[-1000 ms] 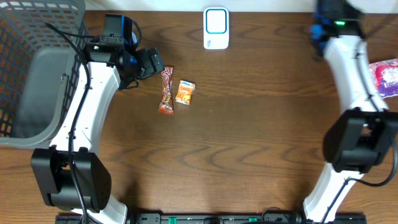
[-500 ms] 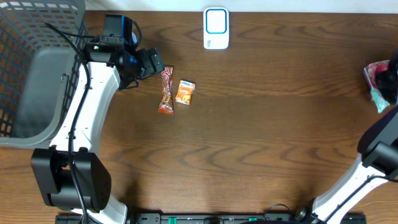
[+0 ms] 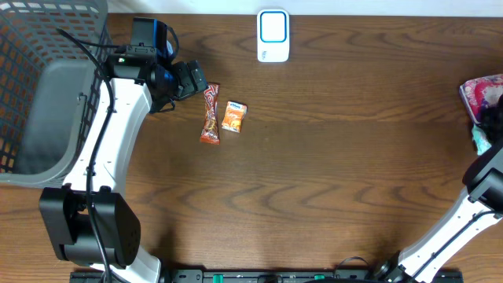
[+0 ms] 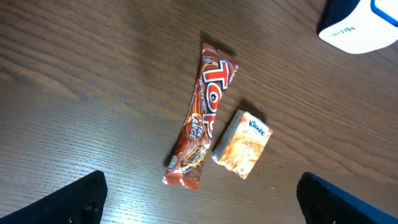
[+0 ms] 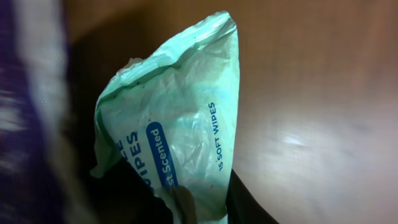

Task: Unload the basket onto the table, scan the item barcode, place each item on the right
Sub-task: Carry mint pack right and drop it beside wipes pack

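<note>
Pale green soft-plastic pack of wipes (image 5: 180,118) sits at the far right edge of the dark wooden table (image 3: 330,181), just beside a pink printed packet (image 3: 483,90) and well apart from everything else. The grey mesh basket (image 3: 31,47) fills the left end.

The right gripper (image 5: 208,208) has its dark fingers (image 5: 249,208) close together at the pack's lower edge. I cannot tell whether they pinch the film or only rest against it. The left gripper (image 4: 199,202) hangs wide open and empty over a red-brown wrapped candy bar (image 4: 202,118) and a small orange tissue pack (image 4: 244,144).

The white box-shaped device with a blue face (image 3: 273,35), at the middle of the table's far edge, looks to be the scanner.

To my eye the step in hand is securing the wipes. I'd want a firm bite on one end seam, since that slack film will fold and sag. No barcode shows on the printed side facing the wrist camera, so the pack may need turning. Keep the fingers off the code, and bring it flat and smooth to the blue face.
</note>
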Tool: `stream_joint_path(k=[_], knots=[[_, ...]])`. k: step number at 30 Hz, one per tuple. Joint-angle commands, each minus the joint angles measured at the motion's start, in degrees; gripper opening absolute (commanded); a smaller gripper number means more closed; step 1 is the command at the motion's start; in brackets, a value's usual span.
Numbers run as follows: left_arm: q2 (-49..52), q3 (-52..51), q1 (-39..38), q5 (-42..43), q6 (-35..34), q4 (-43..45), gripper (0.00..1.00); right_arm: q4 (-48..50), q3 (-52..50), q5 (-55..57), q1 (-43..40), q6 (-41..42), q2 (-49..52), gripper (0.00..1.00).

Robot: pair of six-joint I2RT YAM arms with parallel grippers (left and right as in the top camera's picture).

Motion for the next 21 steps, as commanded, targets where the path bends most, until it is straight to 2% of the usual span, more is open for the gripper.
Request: stream_joint_path(k=[1, 4, 9, 11, 13, 17, 20, 21], knots=[[0.31, 0.59, 0.04, 0.04, 0.31, -0.04, 0.98, 3.65, -0.02, -7.28, 0.35, -3.96, 0.81, 0.13], [0.31, 0.59, 0.04, 0.07, 0.28, -0.04, 0.98, 7.89, -0.02, -13.35, 1.84, -5.33, 0.87, 0.17], [0.31, 0.59, 0.04, 0.04, 0.31, -0.04, 0.98, 10.34, 0.22, -16.44, 4.63, -5.7, 0.7, 0.41], [0.31, 0.59, 0.04, 0.07, 0.28, -0.04, 0.98, 10.1, 0.28, -15.72, 5.44, -5.7, 0.17, 0.43], [0.31, 0.59, 0.04, 0.07, 0.31, -0.04, 0.98, 9.66, 0.31, -15.1, 6.05, -5.7, -0.94, 0.51], [0.31, 0.59, 0.04, 0.07, 0.28, -0.04, 0.98, 7.58, 0.33, -14.21, 6.73, -5.68, -5.07, 0.5], [0.31, 0.59, 0.04, 0.04, 0.31, -0.04, 0.98, 6.14, 0.35, -11.85, 6.86, -5.68, -9.35, 0.62], [0.31, 0.59, 0.04, 0.04, 0.31, -0.04, 0.98, 5.57, 0.35, -10.78, 6.88, -5.68, -10.82, 0.63]])
